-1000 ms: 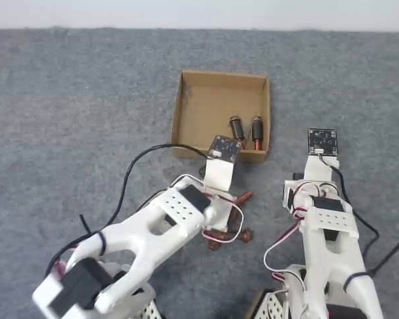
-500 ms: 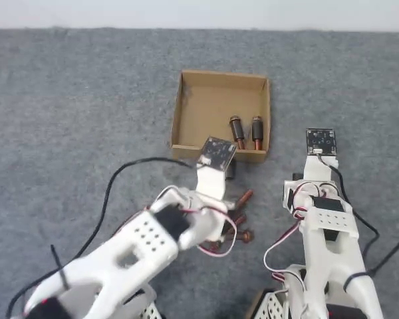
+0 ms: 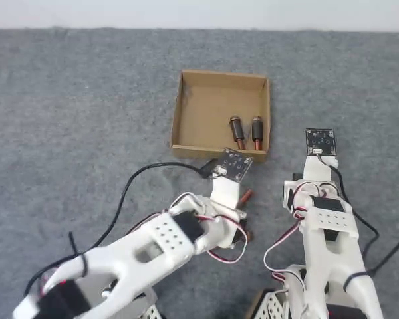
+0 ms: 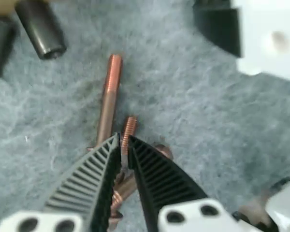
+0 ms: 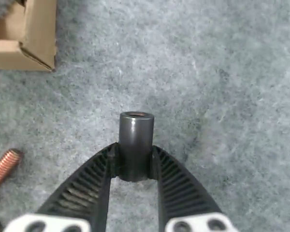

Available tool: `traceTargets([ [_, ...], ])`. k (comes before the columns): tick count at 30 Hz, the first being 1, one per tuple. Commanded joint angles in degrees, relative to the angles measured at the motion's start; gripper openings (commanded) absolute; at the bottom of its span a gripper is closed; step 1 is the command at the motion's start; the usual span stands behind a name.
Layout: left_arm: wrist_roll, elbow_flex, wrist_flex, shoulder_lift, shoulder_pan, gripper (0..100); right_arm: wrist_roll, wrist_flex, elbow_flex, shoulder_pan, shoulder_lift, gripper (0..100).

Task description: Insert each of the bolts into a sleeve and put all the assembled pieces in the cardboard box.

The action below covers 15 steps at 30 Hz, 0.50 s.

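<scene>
Cardboard box (image 3: 206, 106): two assembled pieces (image 3: 237, 133) side by side in its right near part.
Left gripper (image 4: 124, 145) is nearly closed on a bolt (image 4: 129, 126) near the box, head hidden; a second bolt (image 4: 108, 96) lies alongside on the grey surface (image 3: 66, 119). Right gripper (image 5: 134, 162) clamps a sleeve (image 5: 136, 137) right of the box.

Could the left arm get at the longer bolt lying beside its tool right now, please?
Probably not yet: the longer bolt lies clear, but the left tool is shut on a second bolt.
</scene>
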Motion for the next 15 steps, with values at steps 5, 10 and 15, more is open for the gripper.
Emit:
traceTargets([
  [5, 0.97, -7.25, -1.58, 10.37, 0.18, 3, 0.88, -0.66, -0.35, 0.31, -2.51, 0.6],
  [10, 0.97, -10.59, -1.41, 16.97, -0.35, 3, 0.79, -0.57, -0.35, 0.31, -2.51, 0.6],
  [15, 1.23, -19.47, 7.21, 25.67, -2.46, 3, 0.79, -0.57, -0.35, 0.31, -2.51, 0.6],
])
